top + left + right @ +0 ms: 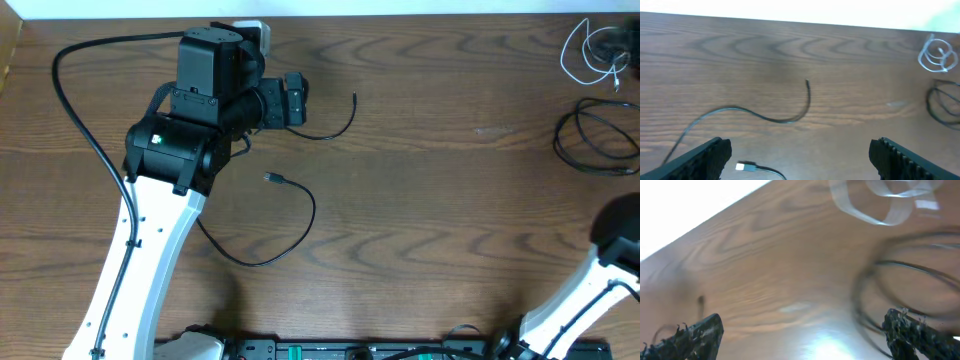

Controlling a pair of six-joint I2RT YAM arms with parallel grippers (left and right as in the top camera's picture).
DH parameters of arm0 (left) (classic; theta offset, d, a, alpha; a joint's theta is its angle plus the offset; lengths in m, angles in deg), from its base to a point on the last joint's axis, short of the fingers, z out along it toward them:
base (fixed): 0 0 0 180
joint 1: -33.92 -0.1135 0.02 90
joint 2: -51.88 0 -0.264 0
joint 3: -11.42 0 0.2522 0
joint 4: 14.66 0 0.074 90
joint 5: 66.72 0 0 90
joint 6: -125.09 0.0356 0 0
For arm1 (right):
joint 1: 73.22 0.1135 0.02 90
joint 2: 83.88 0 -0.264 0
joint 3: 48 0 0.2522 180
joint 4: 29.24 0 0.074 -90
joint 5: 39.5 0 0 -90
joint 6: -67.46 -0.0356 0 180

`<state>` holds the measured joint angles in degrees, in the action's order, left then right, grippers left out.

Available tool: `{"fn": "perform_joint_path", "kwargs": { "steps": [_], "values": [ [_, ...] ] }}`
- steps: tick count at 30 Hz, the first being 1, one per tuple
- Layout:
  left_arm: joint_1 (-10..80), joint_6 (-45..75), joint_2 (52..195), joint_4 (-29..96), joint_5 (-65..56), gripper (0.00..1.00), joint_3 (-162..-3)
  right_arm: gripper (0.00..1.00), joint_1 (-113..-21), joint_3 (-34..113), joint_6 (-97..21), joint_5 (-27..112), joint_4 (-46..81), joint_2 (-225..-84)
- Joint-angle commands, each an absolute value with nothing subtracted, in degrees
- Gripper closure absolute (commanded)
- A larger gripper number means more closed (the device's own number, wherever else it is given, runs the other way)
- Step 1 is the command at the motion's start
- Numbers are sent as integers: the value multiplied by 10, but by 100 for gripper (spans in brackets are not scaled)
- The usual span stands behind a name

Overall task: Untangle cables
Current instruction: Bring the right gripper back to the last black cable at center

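Just under the left end effector (800, 152), its jaws wide and empty, a plug-tipped black cable (747, 166) lies on the tabletop (850, 115). Ahead of it the same cable's curved other end (767, 118) runs mostly crosswise. Far to the right, the black coil (598, 140) and white coil (590, 50) lie near each other, directly ahead of the right end effector (802, 330), which is likewise spread and holding nothing. No view shows all the loose cables whole; the right wrist view is blurred.
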<state>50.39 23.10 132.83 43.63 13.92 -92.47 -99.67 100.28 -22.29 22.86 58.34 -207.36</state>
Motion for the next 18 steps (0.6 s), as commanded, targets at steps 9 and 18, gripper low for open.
{"fn": "perform_joint_path", "kwargs": {
  "steps": [9,18],
  "values": [
    [415,182,1332,457,180,6,-927,1,-775,1001,-118,240,558,-2106],
    [377,181,1332,482,180,6,-927,1,-607,1001,9,291,499,-2179]
  ]
}}
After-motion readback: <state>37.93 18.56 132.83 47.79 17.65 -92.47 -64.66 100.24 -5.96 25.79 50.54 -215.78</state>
